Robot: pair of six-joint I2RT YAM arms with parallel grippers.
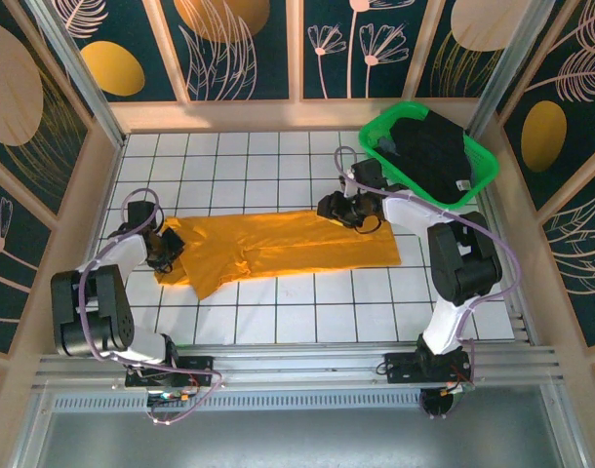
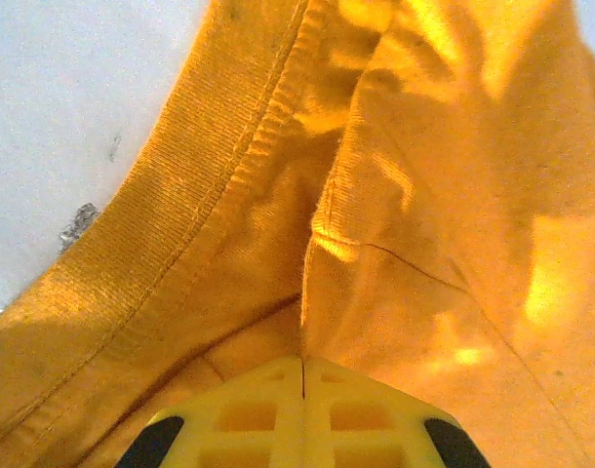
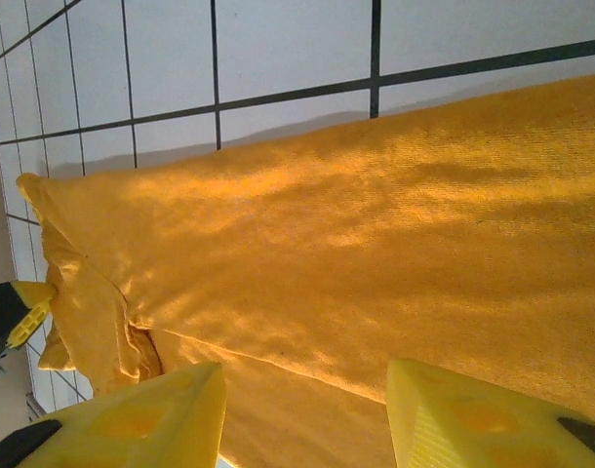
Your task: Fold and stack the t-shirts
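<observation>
Pinching orange t-shirt (image 1: 278, 249), left fingers (image 2: 241, 421) pressed together; right fingers (image 3: 146, 417) spread above it.

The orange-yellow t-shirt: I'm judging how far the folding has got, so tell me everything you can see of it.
The orange-yellow soft cloth t-shirt lies on the white gridded table as a long band, folded lengthwise, lumpy at its left end and flat toward the right. A ribbed, stitched collar shows at the left end. The left pincer is shut on that end; the open right pincer hangs over the right part.
</observation>
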